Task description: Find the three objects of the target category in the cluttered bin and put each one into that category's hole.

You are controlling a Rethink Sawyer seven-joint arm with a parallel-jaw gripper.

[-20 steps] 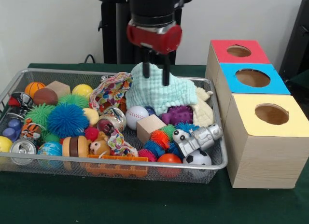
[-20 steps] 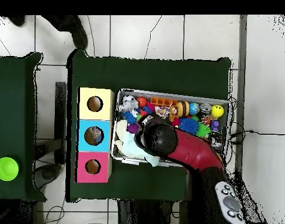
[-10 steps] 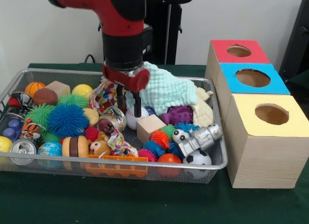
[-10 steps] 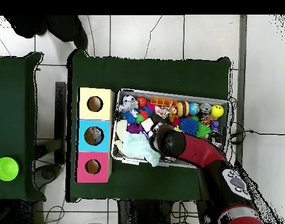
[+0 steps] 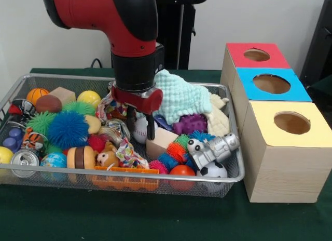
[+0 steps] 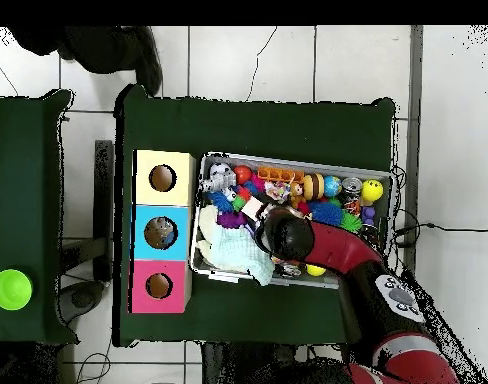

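The wire mesh bin (image 5: 155, 174) is crowded with toys; it also shows in the overhead view (image 6: 288, 161). My gripper (image 5: 140, 125) is low in the bin's middle, open, with its fingers on either side of a white baseball (image 5: 140, 132). A glossy, wrinkly clear plastic lump (image 5: 116, 130) lies just left of the left finger. I cannot pick out other clear lumps among the clutter. The blue-topped box's hole (image 5: 271, 83) is to the right of the bin and shows from above (image 6: 160, 233). In the overhead view the arm (image 6: 288, 236) hides the gripper.
The red-topped box's hole (image 5: 257, 54) and the yellow-topped box's hole (image 5: 291, 122) flank the blue one. A mint cloth (image 5: 181, 98), a wooden block (image 5: 160, 141), a toy robot (image 5: 212, 147) and a silver can (image 5: 24, 160) are in the bin. A person (image 6: 103, 45) is at the top edge.
The arm moved left from above the mint cloth and came down into the bin's middle. The fingers now straddle the baseball, with the same gap as before.
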